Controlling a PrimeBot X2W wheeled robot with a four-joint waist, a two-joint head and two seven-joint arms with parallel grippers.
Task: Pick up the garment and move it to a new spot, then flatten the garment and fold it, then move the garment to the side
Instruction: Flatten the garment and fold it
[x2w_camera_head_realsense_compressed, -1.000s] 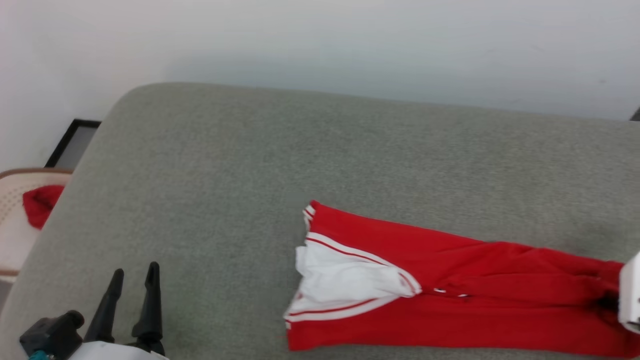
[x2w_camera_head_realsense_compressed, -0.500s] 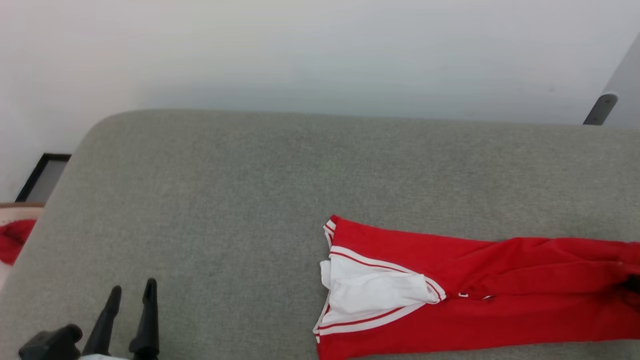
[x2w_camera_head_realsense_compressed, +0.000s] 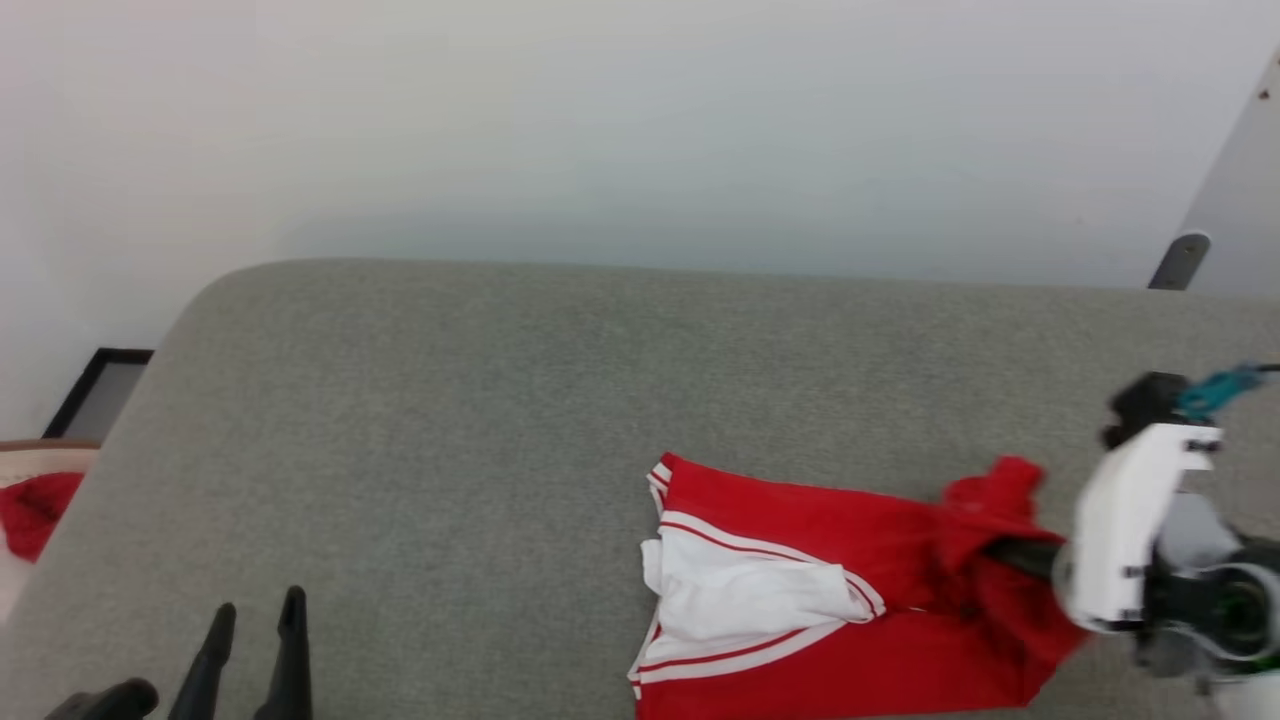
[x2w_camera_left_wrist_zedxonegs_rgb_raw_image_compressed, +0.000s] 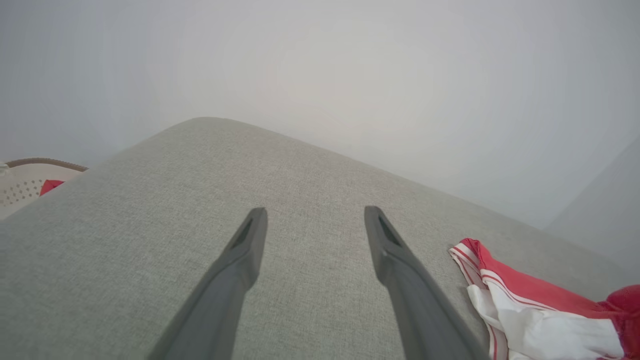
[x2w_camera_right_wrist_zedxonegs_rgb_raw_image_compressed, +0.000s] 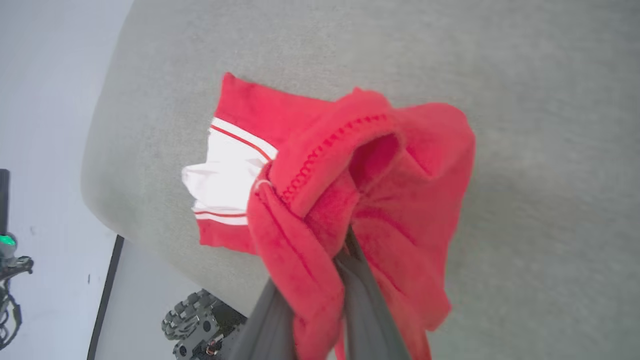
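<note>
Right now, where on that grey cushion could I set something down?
Bare: the left half of the cushion, from the left pincer to the shirt, and the strip between shirt and wall. Crowded: the right, where the right pincer grips it.

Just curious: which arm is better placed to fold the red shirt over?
The right: the right claw grips the garment's raised end. The left claw is open, apart from it.

Red garment (x2w_camera_head_realsense_compressed: 800, 520), white sleeve, striped trim — partly flat on grey cushion (x2w_camera_head_realsense_compressed: 450, 400), right end bunched, raised.
</note>
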